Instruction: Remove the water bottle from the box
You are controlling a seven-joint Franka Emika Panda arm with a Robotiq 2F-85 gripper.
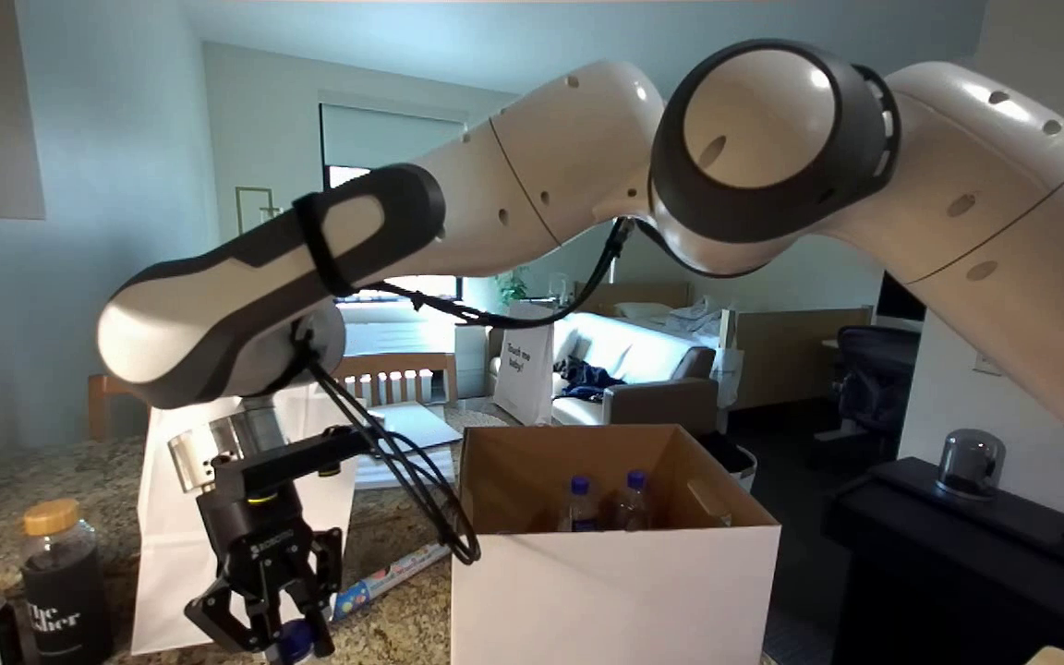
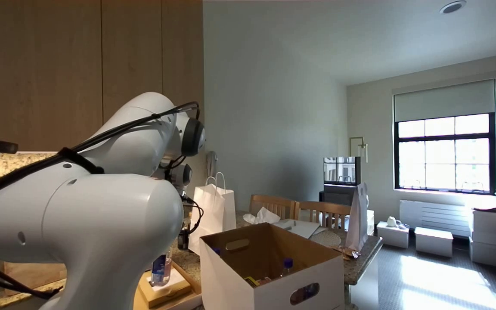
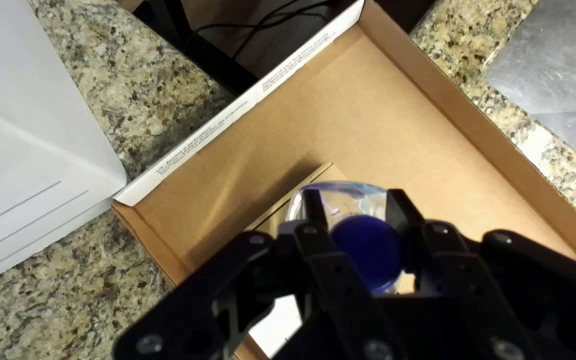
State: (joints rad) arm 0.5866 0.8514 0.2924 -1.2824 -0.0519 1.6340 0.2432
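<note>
My gripper (image 3: 357, 207) is shut on a clear water bottle (image 3: 353, 196), its fingers on either side of the blue cap (image 3: 368, 252). In an exterior view that cap (image 1: 296, 637) shows low between the fingers, outside the box (image 1: 615, 591). A labelled bottle body (image 2: 161, 271) appears upright over a small carton (image 2: 168, 292); the robot arm covers its top, and whether its base bears on the carton I cannot tell. Inside the box, brown within and white outside, more blue-capped bottles (image 1: 580, 508) stand, seen in both exterior views.
A shallow cardboard tray (image 3: 318, 117) lies around the small carton on the granite counter (image 3: 83, 280). The white paper bag (image 2: 213, 211) stands beside the box. A dark bottle with a wooden lid (image 1: 61, 591) and a long patterned package (image 1: 393, 577) are nearby.
</note>
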